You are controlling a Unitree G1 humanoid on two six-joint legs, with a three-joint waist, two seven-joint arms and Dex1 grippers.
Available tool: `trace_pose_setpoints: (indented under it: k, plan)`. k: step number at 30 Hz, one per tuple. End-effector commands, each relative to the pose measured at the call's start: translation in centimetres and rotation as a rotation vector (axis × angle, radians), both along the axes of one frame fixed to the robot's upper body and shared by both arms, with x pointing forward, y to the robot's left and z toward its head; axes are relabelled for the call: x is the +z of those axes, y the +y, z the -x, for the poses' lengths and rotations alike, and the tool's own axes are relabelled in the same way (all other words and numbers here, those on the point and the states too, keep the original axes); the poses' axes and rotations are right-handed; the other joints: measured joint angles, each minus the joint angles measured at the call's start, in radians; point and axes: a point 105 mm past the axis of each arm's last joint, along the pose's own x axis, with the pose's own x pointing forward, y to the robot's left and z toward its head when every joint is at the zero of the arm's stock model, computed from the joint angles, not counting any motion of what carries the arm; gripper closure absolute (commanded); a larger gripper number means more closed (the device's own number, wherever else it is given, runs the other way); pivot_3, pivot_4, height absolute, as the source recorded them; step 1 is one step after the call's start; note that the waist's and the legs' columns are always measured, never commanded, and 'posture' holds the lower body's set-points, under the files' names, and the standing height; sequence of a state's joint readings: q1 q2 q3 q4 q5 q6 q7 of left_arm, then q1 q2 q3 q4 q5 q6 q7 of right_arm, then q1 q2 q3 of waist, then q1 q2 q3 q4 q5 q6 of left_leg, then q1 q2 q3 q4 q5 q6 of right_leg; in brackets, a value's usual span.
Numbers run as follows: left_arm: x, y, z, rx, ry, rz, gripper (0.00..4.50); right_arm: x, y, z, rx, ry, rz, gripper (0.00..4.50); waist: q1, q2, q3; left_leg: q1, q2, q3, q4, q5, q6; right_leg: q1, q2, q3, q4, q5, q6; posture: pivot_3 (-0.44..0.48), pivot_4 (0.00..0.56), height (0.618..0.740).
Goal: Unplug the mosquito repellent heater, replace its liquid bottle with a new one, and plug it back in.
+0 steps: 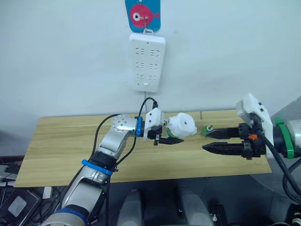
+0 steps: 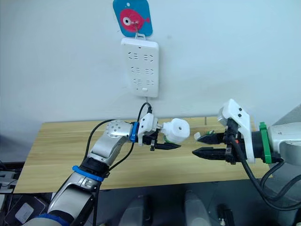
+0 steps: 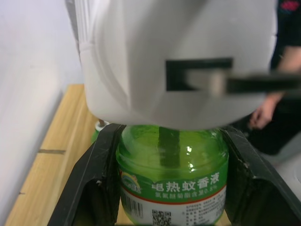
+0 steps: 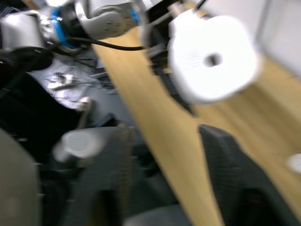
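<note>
The white mosquito repellent heater [image 1: 182,125] hangs above the wooden table [image 1: 61,150], its vent hole facing right. A green liquid bottle [image 3: 171,174] with a printed label sits in its socket. My left gripper [image 1: 173,140] is shut on that bottle, one black finger [image 3: 89,188] on each side. I cannot tell whether it is the old bottle or the new one. A second small green bottle [image 1: 206,129] stands on the table just right of the heater. My right gripper [image 1: 206,141] is open, its tips well above that bottle and a short gap from the heater [image 4: 211,59].
A white power strip [image 1: 147,62] hangs on the wall above the table from a blue fish hook [image 1: 142,14]. A person's hand [image 3: 261,113] shows beyond the table's end. A small white piece [image 2: 197,135] lies by the right fingertips.
</note>
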State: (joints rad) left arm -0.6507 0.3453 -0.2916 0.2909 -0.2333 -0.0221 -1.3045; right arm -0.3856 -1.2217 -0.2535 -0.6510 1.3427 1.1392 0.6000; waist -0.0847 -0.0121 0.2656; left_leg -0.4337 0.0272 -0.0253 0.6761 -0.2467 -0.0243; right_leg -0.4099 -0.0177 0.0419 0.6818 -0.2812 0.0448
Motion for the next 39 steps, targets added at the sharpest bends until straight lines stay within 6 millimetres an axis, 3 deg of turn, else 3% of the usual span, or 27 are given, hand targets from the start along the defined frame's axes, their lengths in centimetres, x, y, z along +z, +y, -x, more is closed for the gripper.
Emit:
trace_pose_setpoints:
  k: [1,3,4,22,28,31,34,39]
  plan:
    - [1.1,-0.5,0.2,-0.058,-0.078,-0.01,2.21,0.9,-0.1,-0.4,0.014,-0.102,0.023,0.74,-0.001,0.0,0.0,0.0,0.0,0.0,0.0,0.0,0.0,0.0,0.0,0.0,0.0,0.0,0.0,-0.2,0.232,0.74]
    - [1.1,-0.9,0.2,-0.082,-0.09,-0.029,2.21,0.8,0.2,-0.7,0.023,-0.114,0.014,0.09,-0.002,0.0,0.0,0.0,0.0,0.0,0.0,0.0,0.0,0.0,0.0,0.0,0.0,0.0,0.0,-0.202,0.23,0.74]
    - [1.1,-1.1,0.2,-0.089,-0.095,-0.04,2.21,0.7,0.3,-0.7,0.032,-0.117,0.014,0.01,-0.002,0.0,0.0,0.0,0.0,0.0,0.0,0.0,0.0,0.0,0.0,0.0,-0.001,0.0,0.0,-0.202,0.23,0.74]
    - [1.4,-2.1,1.0,-0.165,-0.15,-0.148,2.21,-2.2,4.4,-2.1,0.098,-0.132,0.034,0.01,-0.003,0.0,0.0,0.0,0.0,0.0,0.0,0.0,0.0,0.0,0.0,0.0,0.0,0.0,0.0,-0.186,0.223,0.74]
    - [1.4,-2.2,1.2,-0.17,-0.154,-0.153,2.21,-2.4,4.8,-2.6,0.079,-0.15,0.034,0.01,-0.002,0.0,0.0,0.0,0.0,-0.001,0.0,0.0,0.0,0.0,0.0,0.0,0.0,0.0,0.0,-0.181,0.228,0.74]
    - [1.5,-2.2,1.2,-0.166,-0.151,-0.15,2.21,-2.6,4.8,-2.8,0.075,-0.158,0.039,0.57,-0.002,0.0,0.0,0.0,0.0,-0.001,0.0,0.0,0.0,0.0,0.0,0.0,0.0,0.0,0.0,-0.179,0.231,0.74]
    - [1.7,-2.3,1.2,-0.166,-0.148,-0.145,2.21,-2.6,4.7,-2.9,0.071,-0.166,0.041,1.45,-0.002,0.0,0.0,0.0,0.0,-0.001,0.0,0.0,0.0,0.0,0.0,0.0,0.0,0.0,0.0,-0.177,0.234,0.74]
    - [2.0,-2.4,1.2,-0.16,-0.135,-0.125,2.21,-2.5,4.6,-3.0,0.053,-0.168,0.023,1.44,-0.002,0.0,0.0,0.0,0.0,-0.001,0.0,0.0,0.0,0.0,0.0,0.0,0.0,0.0,0.0,-0.178,0.235,0.74]
